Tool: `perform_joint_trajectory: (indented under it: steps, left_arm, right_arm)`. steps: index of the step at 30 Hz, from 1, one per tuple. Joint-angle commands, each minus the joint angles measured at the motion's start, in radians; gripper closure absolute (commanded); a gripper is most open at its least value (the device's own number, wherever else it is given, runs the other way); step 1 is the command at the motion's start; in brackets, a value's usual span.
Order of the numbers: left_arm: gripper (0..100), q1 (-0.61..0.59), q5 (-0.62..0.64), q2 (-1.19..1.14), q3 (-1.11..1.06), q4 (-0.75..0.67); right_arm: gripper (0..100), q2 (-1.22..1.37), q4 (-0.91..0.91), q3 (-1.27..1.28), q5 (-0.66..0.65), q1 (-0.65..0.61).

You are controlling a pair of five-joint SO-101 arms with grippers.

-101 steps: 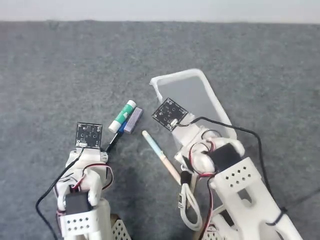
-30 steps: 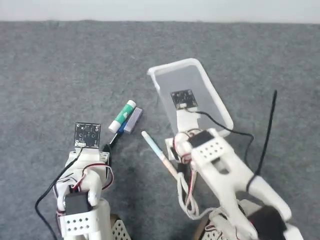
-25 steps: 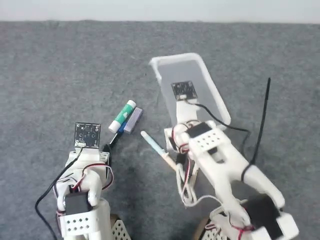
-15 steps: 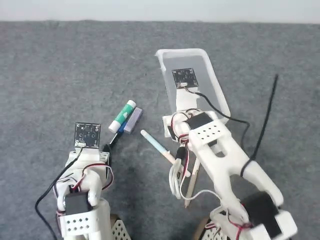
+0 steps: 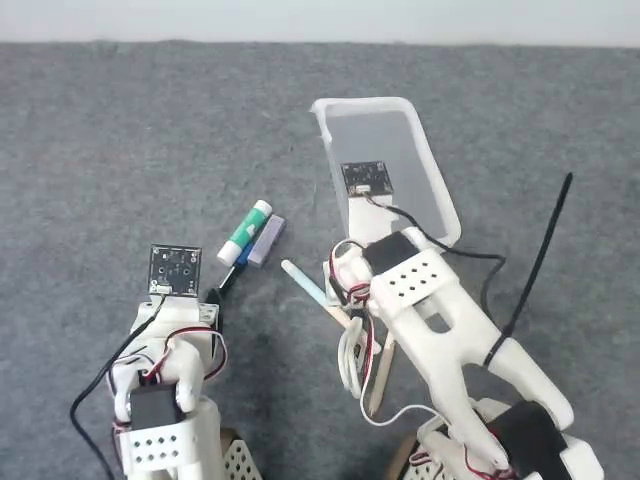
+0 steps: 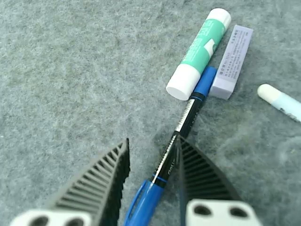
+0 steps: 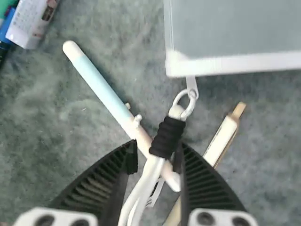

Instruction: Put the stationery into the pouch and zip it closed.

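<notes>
The translucent pouch [image 5: 383,150] lies flat at the table's middle, with its corner [image 7: 225,33] and zipper ring [image 7: 186,100] close to my right gripper. My right gripper [image 7: 154,157] is part open around the pouch's white cord [image 7: 162,141] at its black wrap. A light blue pen [image 5: 304,284] [image 7: 100,90] and a beige pen [image 5: 382,363] [image 7: 221,137] lie beside that cord. My left gripper [image 6: 153,143] [image 5: 222,285] stands open astride a blue pen [image 6: 187,118]. Just beyond are a green-and-white glue stick [image 5: 245,232] [image 6: 200,52] and a lilac eraser [image 5: 266,241] [image 6: 231,62].
Grey felt [image 5: 120,130] covers the table up to a pale wall strip [image 5: 320,20] at the far edge. A black cable [image 5: 535,260] stands up from the right arm.
The right arm shifted over the pouch, which slid farther away and turned; the beige pen came into view beside the cord. The left arm has not moved.
</notes>
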State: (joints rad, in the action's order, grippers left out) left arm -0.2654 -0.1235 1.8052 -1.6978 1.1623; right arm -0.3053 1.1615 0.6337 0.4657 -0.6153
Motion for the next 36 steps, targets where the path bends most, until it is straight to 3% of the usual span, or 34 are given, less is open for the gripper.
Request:
perform_joint_trajectory:
  steps: [1, 6, 14, 27, 36]
  left_arm:
    - [85, -0.005, 0.017, 0.021, 0.013, 0.000]
    - [85, -0.005, 0.017, 0.021, 0.013, 0.000]
    - [85, -0.005, 0.017, 0.021, 0.013, 0.000]
    - [85, -0.005, 0.017, 0.021, 0.013, 0.002]
    - [85, -0.005, 0.017, 0.021, 0.013, 0.002]
  right_arm:
    - [80.2, 0.035, 0.021, -0.057, 0.051, -0.010]
    - [79.1, 0.160, -0.013, -0.061, 0.055, -0.007]
    - [85.5, 0.185, -0.102, -0.057, 0.060, -0.005]
    - [85.7, 0.308, -0.110, -0.061, 0.101, 0.008]
    - [87.4, 0.249, -0.102, -0.060, 0.100, 0.077]
